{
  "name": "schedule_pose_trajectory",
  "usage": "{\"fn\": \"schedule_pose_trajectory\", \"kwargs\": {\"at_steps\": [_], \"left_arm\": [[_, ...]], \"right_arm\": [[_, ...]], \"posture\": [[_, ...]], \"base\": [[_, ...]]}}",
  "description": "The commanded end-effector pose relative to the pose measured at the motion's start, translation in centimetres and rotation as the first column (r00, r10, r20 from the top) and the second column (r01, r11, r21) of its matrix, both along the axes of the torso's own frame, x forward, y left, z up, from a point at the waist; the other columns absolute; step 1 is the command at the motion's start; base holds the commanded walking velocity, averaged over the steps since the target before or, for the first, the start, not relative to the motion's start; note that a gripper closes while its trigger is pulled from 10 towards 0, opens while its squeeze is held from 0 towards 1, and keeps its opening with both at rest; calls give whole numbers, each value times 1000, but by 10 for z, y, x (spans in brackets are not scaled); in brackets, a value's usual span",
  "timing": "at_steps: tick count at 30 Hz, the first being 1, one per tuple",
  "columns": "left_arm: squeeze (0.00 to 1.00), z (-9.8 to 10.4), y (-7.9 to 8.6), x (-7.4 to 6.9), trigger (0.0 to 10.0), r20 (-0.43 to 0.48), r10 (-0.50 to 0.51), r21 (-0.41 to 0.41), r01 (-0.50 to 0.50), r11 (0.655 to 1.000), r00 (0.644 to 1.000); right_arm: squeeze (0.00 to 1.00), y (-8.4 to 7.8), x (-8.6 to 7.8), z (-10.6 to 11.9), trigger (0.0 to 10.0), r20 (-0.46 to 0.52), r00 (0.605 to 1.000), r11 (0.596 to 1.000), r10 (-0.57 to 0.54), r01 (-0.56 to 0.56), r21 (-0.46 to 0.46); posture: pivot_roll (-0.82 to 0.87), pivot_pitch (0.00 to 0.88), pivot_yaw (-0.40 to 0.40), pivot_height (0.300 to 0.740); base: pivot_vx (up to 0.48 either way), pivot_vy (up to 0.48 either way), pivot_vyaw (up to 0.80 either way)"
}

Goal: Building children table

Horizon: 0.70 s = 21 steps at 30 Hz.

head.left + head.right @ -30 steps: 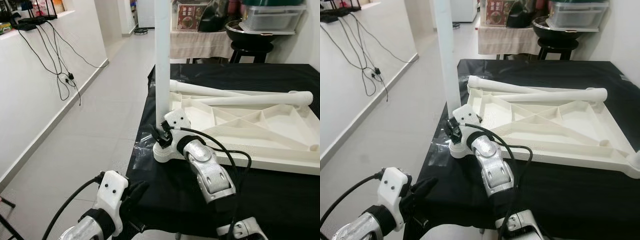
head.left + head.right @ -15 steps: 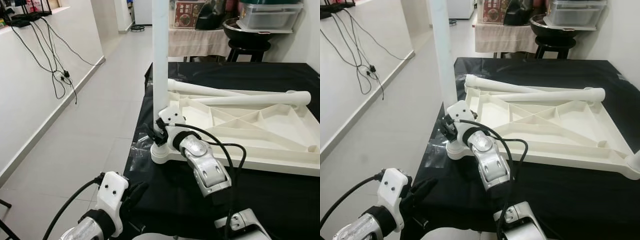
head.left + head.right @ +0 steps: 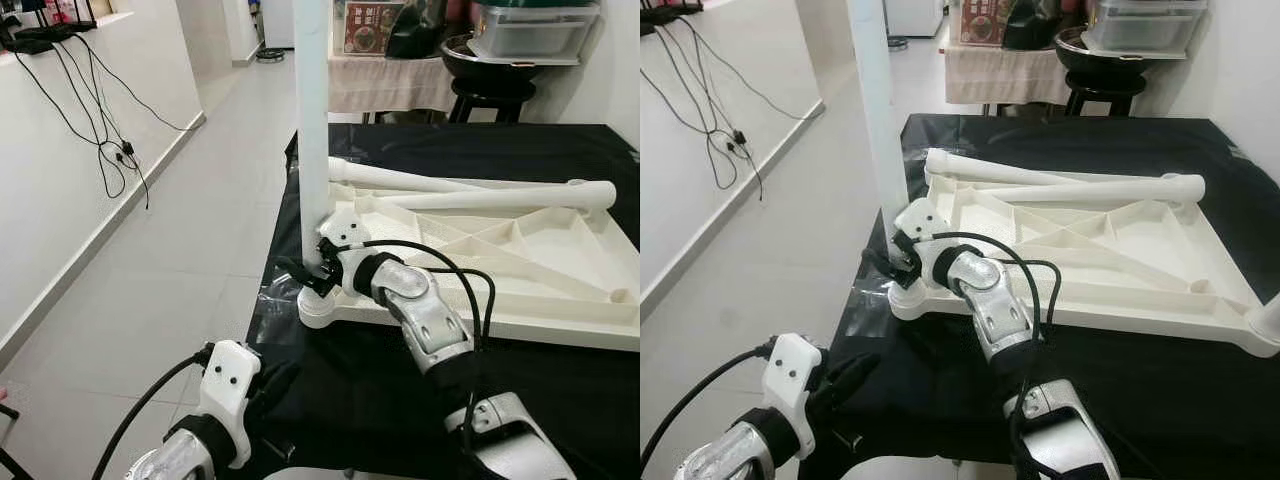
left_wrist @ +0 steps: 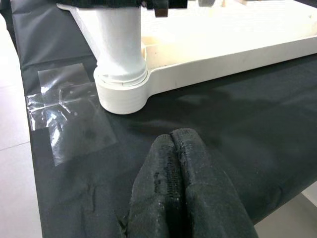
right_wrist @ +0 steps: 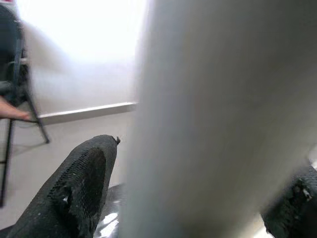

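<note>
An upturned white plastic children's tabletop (image 3: 520, 262) with moulded ribs lay on a black cloth-covered work surface (image 3: 560, 390). At its near-left corner a round white socket (image 3: 318, 306) carried an upright white tubular leg (image 3: 311, 130), which rose out of the top of the head views. Two more white tubular legs (image 3: 470, 192) lay loose across the tabletop's far edge, toward twelve o'clock.

The right gripper (image 3: 308, 272) reached in from about five o'clock and straddled the base of the upright leg just above the socket — its black fingers (image 5: 74, 191) sat on either side of the tube, open around it, as the right wrist view showed with the pale tube between the two pads. A black cable looped over the silver forearm.

The left gripper (image 4: 176, 191) hung low at about seven o'clock, its fingers over the near-left part of the cloth; in its wrist view its two black fingers were pressed together with nothing between them, pointed toward the socket but well apart from it. A patch of clear tape (image 4: 69, 111) lay on the cloth just beside the socket.

Beyond the surface, at twelve o'clock, stood a black stool (image 3: 492, 92) bearing a dark bowl. Black cables (image 3: 95, 110) trailed down the white wall at ten o'clock.
</note>
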<state>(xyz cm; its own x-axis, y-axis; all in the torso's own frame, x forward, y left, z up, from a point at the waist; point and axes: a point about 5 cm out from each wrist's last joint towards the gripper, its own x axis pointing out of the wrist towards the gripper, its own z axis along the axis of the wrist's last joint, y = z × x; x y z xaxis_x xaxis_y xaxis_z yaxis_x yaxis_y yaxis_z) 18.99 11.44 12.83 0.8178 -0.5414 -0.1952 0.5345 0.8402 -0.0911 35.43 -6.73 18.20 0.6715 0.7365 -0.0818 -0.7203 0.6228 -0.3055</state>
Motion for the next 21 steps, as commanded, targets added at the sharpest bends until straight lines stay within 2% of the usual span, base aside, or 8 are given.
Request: {"fn": "schedule_pose_trajectory", "kwargs": {"at_steps": [1, 3, 5, 7, 8, 10, 11, 21], "left_arm": [[0, -2, 1, 1, 10000, 0, 9, 3, -9, 1000, 1000], [0, -2, 1, 2, 10000, 1, 8, 3, -8, 1000, 1000], [0, -3, 1, 2, 10000, 0, 6, 2, -6, 1000, 1000], [0, -3, 0, 1, 10000, -1, 6, 0, -6, 1000, 1000], [0, -3, -1, 1, 10000, 0, 5, -1, -5, 1000, 1000], [0, -3, -1, 1, 10000, 0, 4, -1, -4, 1000, 1000], [0, -3, -2, 1, 10000, 1, 3, -2, -3, 1000, 1000], [0, -2, -2, -1, 10000, 4, 1, -4, -1, 1000, 1000]], "right_arm": [[0, 5, -2, 0, 10000, -5, 998, 998, 66, -66, 1], [0, 8, -7, -3, 10000, -13, 988, 988, 153, -153, -18], [0, 9, -13, -8, 10000, -32, 952, 950, 305, -306, -65], [0, 8, -12, -8, 10000, -43, 936, 933, 349, -352, -77], [0, 7, -10, -6, 1333, -50, 921, 917, 387, -390, -86], [0, 6, -9, -4, 1333, -54, 910, 906, 410, -413, -90], [0, 5, -6, -1, 0, -61, 904, 900, 423, -427, -88], [0, 5, 5, 6, 0, -93, 887, 889, 452, -456, -29]], "posture": [[64, 41, 9, 740], [63, 37, 12, 740], [62, 39, 11, 740], [62, 40, 10, 740], [62, 38, 9, 740], [62, 38, 9, 740], [62, 42, 8, 740], [72, 46, 7, 740]], "base": [[0, 0, 0], [0, 0, 0], [0, 0, 0], [0, 0, 0], [0, 0, 0], [0, 0, 0], [0, 0, 0], [0, 0, 0]]}}
